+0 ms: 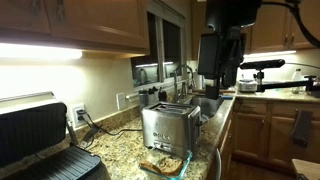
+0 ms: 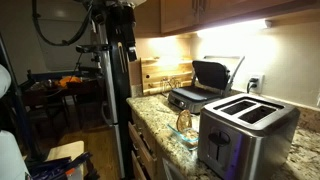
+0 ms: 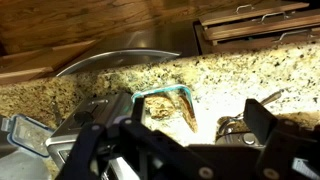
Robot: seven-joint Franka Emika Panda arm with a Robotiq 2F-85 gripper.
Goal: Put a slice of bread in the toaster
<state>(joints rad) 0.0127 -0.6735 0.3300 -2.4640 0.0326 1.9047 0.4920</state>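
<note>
2 fingers (image 3: 262, 118) of the end effector (image 3: 175, 150) are seen spread wide in the wrist view, and nothing is held between them. The end effector is poised above the bench (image 1: 118, 140), well apart from everything on it.

Below it, the slice of bread (image 3: 186, 114) lies in a clear glass dish (image 3: 150, 97) with a teal rim, set near the front edge of the bench. In an exterior view the dish is seen just beside the toaster (image 1: 167, 125), whose 2 top slots are empty. A contact grill (image 1: 35, 135) is placed farther along the bench.

The step in hand is judged to be the approach to the bread. The descent is best centred over the dish, with the fingers lined up across the slice so that both crust edges can be pinched. The glass rim should be cleared on the way in. The closing should be gentle, since the dish may slide and the slice may crumble.
</note>
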